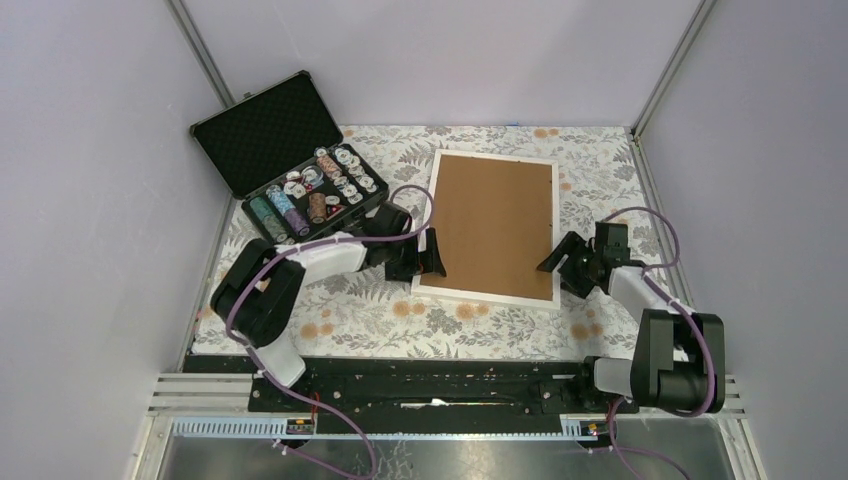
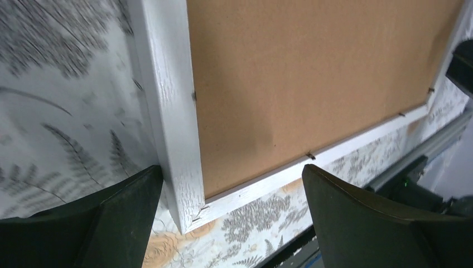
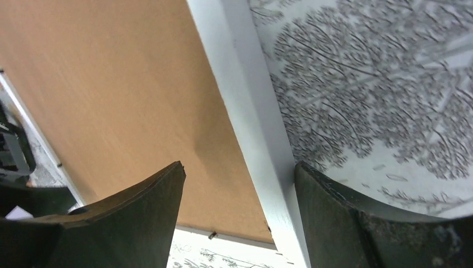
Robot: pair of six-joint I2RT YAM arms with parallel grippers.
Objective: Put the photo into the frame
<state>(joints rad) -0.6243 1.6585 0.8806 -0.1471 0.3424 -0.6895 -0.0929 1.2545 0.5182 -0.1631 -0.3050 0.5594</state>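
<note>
So the frame (image 1: pixel 485 294) is lying face down in the middle of the worktop (image 1: pixel 350 320), with the brown backing board (image 1: pixel 495 225) sitting in it. The photo isn't visible anywhere. It might be under that board, but I honestly can't tell.

My guess is the step in hand is grabbing the frame by both long rails to lift or turn it. If so, I'd have both sides bite at the same time and at matching height, then keep it level. There are little dark tabs (image 2: pixel 310 156) along the inner edge, and I can't make out whether they actually lock the board, so tipping it carelessly could drop the board out. I'd also keep it away from the case of chips (image 1: pixel 300 190) at the far left.

The left pincer (image 2: pixel 231 169) is spread wide over the near left corner — one finger outside the rail, one over the board — and it's gripping nothing. The right pincer (image 3: pixel 240 164) is also spread, straddling the right rail with its outer finger just beside the edge. It's pinching nothing, though I can't tell if it's touching.
</note>
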